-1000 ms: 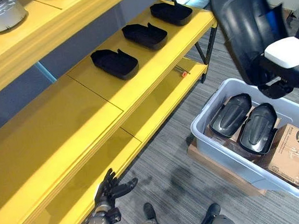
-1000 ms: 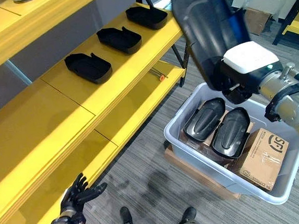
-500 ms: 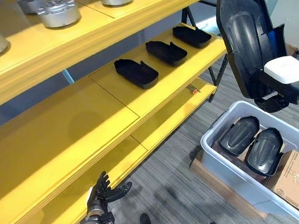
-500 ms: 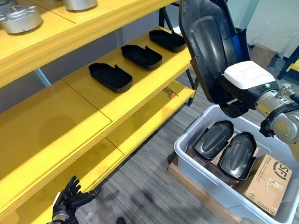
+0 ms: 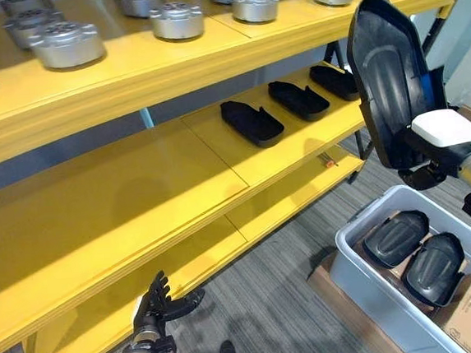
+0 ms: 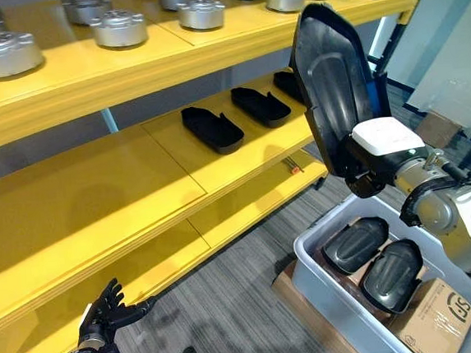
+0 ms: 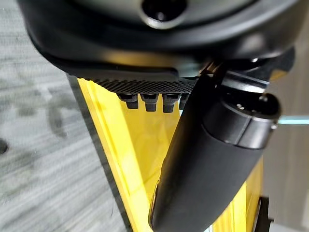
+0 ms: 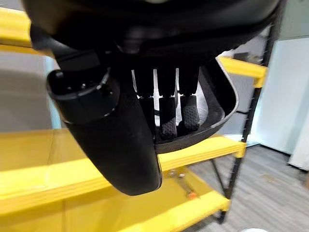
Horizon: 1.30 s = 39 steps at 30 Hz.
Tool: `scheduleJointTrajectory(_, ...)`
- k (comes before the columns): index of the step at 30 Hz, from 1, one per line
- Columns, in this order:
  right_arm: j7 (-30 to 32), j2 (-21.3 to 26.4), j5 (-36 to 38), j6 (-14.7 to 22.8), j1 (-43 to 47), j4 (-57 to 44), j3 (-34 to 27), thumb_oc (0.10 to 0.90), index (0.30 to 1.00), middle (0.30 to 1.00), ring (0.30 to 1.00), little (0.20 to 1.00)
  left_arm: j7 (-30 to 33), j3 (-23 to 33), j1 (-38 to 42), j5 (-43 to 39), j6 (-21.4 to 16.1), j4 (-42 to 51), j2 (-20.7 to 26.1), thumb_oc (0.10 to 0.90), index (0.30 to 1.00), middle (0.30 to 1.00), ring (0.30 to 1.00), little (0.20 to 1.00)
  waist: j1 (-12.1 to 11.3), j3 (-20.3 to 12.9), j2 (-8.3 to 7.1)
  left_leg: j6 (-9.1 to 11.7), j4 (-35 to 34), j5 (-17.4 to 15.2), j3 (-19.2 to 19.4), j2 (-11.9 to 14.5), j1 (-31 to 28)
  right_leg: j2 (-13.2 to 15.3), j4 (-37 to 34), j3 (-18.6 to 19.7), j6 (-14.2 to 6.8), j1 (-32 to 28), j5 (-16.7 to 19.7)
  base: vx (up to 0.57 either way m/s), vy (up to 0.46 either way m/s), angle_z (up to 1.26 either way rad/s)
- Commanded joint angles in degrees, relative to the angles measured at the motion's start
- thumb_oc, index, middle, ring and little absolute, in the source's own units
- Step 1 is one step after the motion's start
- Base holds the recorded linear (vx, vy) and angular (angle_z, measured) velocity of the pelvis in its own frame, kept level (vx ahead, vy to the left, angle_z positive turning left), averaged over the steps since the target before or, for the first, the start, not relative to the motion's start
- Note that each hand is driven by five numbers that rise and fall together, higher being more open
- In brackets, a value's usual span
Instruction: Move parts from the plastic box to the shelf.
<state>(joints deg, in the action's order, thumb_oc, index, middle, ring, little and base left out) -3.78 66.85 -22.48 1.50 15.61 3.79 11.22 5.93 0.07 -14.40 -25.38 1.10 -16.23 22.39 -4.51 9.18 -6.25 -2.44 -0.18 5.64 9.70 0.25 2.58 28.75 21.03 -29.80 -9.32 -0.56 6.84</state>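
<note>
Left hand (image 5: 160, 303) low by the shelf's bottom tier, fingers spread, holding nothing, right hand (image 6: 365, 165) clamped on an upright black part (image 6: 333, 85), plastic box (image 6: 328, 291) below it, yellow shelf (image 5: 216, 145) beyond, three parts (image 5: 251, 122) there.

A brown cardboard box (image 6: 434, 328) sits in the near corner of the bin. Round silver metal castings (image 5: 176, 20) line the top tier. Grey striped carpet (image 5: 288, 304) covers the floor.

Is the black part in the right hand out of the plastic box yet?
Out: the right hand holds the black part upright, above the plastic box.
</note>
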Motion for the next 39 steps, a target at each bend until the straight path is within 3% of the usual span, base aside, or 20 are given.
scheduleJointTrajectory(1,4.84,2.58,0.07,-0.03,8.76,0.08,-6.04,0.400,0.300,0.300,0.300,0.300,-0.14,0.51,3.34,2.87,-4.39,6.31,3.22,0.900,1.000,1.000,1.000,1.000,1.16,-0.13,2.00,0.86,-3.24,-6.90,-2.07,0.21,-6.16,-10.40,0.24,13.70,-0.73,7.32,-0.87,0.05,0.096,0.81)
scheduleJointTrajectory(4,4.79,3.18,0.32,-0.08,5.33,-0.46,-8.98,0.400,0.300,0.300,0.300,0.300,-0.49,0.13,4.21,2.79,-4.25,6.68,3.41,0.900,1.000,1.000,1.000,1.000,3.54,1.05,2.90,0.90,-4.07,-5.91,-6.42,-0.58,-6.40,-16.91,-0.06,19.50,1.44,11.45,-4.92,0.02,0.011,0.87)
scheduleJointTrajectory(8,4.70,2.83,0.39,-0.30,4.46,-0.31,-10.23,0.400,0.300,0.300,0.300,0.300,-0.50,-0.26,5.35,2.48,-4.55,6.41,3.50,0.900,1.000,1.000,1.000,1.000,4.11,1.25,2.86,1.81,-4.43,-5.22,-9.46,-1.14,-5.16,-15.33,-8.07,21.03,0.21,10.54,-2.56,0.00,-0.086,1.14)
scheduleJointTrajectory(10,4.69,2.91,0.04,-0.50,5.16,-0.03,-9.98,0.400,0.300,0.300,0.300,0.300,-0.37,-0.43,5.37,1.65,-4.95,6.12,3.42,0.900,1.000,1.000,1.000,1.000,4.56,1.29,2.59,2.41,-4.60,-5.18,-10.32,-1.01,-4.77,-14.31,-11.20,25.07,-1.31,11.11,0.87,0.05,-0.175,0.85)
scheduleJointTrajectory(13,4.32,2.89,0.57,-0.43,4.11,-0.53,-11.19,0.400,0.300,0.300,0.300,0.300,-0.42,-0.14,4.93,2.21,-5.04,5.74,2.39,0.900,1.000,1.000,1.000,1.000,4.12,-0.10,1.36,3.10,-4.73,-6.17,-10.09,-1.39,-4.91,-12.77,-15.72,22.45,-1.95,7.70,0.21,0.10,-0.124,0.03)
scheduleJointTrajectory(20,3.35,3.65,2.28,-0.18,5.58,0.03,-9.24,0.400,0.300,0.300,0.300,0.300,-0.15,0.46,3.61,1.02,-4.88,5.19,0.48,0.900,1.000,1.000,1.000,1.000,3.62,-2.45,1.09,5.06,-4.67,-6.44,-9.22,1.80,-5.11,-14.78,-20.18,19.07,-1.62,3.82,-1.15,0.09,-0.163,-0.01)
scheduleJointTrajectory(32,2.50,5.26,4.21,0.81,8.16,0.04,-6.62,0.400,0.300,0.300,0.300,0.300,-0.66,0.41,2.33,0.72,-4.52,5.48,-0.57,0.900,1.000,1.000,1.000,1.000,3.32,-4.02,1.19,7.36,-4.14,-6.42,-8.23,5.93,-6.69,-18.59,-22.79,18.27,0.39,0.27,-4.10,0.05,-0.122,0.00)
scheduleJointTrajectory(39,2.29,5.68,5.48,1.39,13.30,0.30,-1.81,0.400,0.300,0.300,0.300,0.300,0.06,1.06,2.12,-0.27,-4.71,5.29,-0.72,0.900,1.000,1.000,1.000,1.000,2.55,-3.65,0.99,8.95,-2.02,-6.11,-8.80,8.76,-6.24,-21.41,-22.83,17.71,2.36,-1.03,-6.66,-0.01,-0.134,-0.02)
